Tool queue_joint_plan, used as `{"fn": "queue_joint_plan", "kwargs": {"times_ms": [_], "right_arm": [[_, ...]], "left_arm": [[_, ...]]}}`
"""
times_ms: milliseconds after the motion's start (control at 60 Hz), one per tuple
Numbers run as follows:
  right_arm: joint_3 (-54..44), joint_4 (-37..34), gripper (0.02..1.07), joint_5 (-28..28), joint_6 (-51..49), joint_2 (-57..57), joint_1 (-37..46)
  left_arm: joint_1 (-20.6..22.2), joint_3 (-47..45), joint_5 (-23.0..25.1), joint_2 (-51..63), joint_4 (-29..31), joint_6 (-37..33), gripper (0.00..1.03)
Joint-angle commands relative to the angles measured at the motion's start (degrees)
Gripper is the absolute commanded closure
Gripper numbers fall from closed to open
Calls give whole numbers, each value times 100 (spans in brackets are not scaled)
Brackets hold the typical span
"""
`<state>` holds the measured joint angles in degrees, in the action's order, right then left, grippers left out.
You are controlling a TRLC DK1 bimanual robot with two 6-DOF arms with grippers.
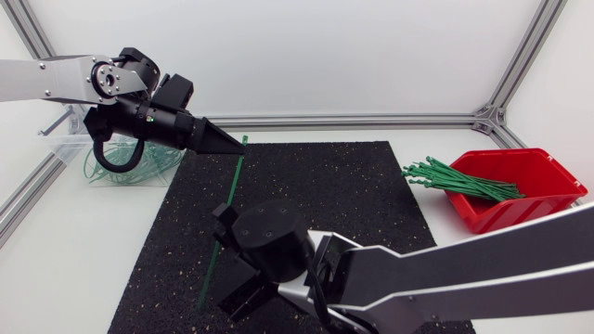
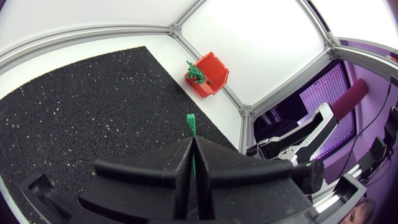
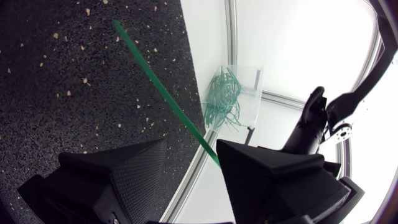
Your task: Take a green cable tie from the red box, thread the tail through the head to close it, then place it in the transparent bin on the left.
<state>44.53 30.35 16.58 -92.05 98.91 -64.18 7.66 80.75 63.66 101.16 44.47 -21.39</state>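
Black mat [image 1: 353, 186]: left hand [image 1: 239, 146] clamped on green cable tie [image 1: 231, 186]; right hand [image 1: 221, 262] apart around it.

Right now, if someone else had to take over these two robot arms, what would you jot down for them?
Left gripper: shut on one end of a green cable tie.
Right gripper: open; the tie runs between its fingers, not clamped.
Red box: at the right, spare ties in it.
Transparent bin: at the left, looped ties inside.
Done: one tie is out of the box.
Left: the tie is straight; thread tail through head, then drop it in the bin.
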Motion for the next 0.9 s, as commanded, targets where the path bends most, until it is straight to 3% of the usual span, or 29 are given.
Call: {"fn": "queue_joint_plan", "kwargs": {"times_ms": [0,367,717,883], "right_arm": [[-138,208,48,12,-437,269,-121],[-147,507,48,21,-1210,682,-516],[-129,586,49,12,-1333,849,-798],[-138,736,77,-76,-1377,946,-912]], "left_arm": [[-37,160,68,140,176,-287,100],[-45,160,68,202,475,-603,100],[-54,160,68,299,484,-630,100],[-81,178,68,351,651,-814,100]]}}
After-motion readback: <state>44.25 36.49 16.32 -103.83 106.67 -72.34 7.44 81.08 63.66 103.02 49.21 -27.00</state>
